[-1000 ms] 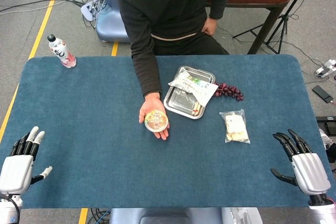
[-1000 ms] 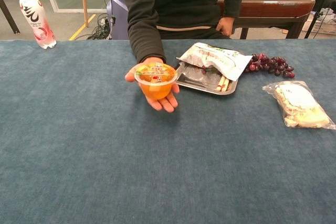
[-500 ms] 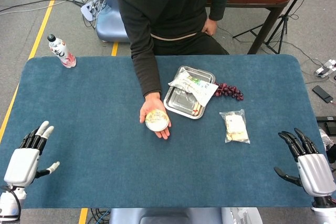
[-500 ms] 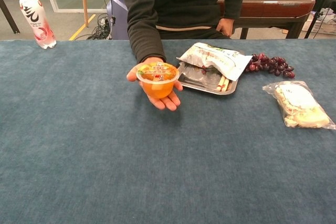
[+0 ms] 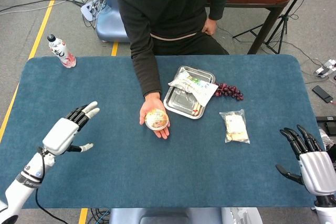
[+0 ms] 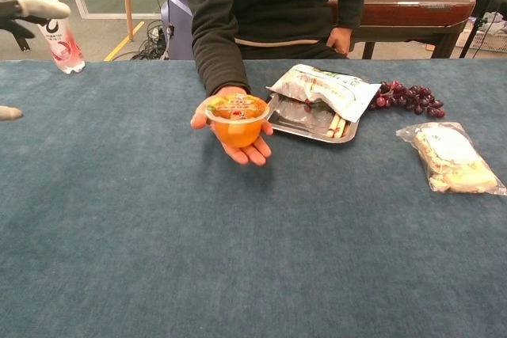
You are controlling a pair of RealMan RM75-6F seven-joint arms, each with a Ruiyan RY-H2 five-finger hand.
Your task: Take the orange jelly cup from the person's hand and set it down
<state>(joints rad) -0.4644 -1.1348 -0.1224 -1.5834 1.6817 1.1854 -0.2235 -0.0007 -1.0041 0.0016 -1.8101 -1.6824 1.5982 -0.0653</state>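
An orange jelly cup (image 5: 156,119) (image 6: 237,119) with a printed foil lid rests on the person's upturned palm (image 5: 153,116) (image 6: 235,139) above the table's middle. My left hand (image 5: 68,129) hovers well to the left of the cup, fingers spread and holding nothing; the chest view catches only its fingertips (image 6: 36,9) at the left edge. My right hand (image 5: 310,156) stays open near the front right corner, far from the cup, and is outside the chest view.
A metal tray (image 5: 177,104) (image 6: 295,123) with a snack bag (image 5: 192,86) (image 6: 323,88) lies right of the cup. Grapes (image 5: 229,91) (image 6: 408,96) and a bagged sandwich (image 5: 235,126) (image 6: 451,159) lie further right. A bottle (image 5: 61,51) (image 6: 55,28) stands at the far left.
My left hand has risen from the front left corner and travelled right and forward toward the cup. My right hand drifted slightly toward the edge. The person's hand and cup stayed almost still.
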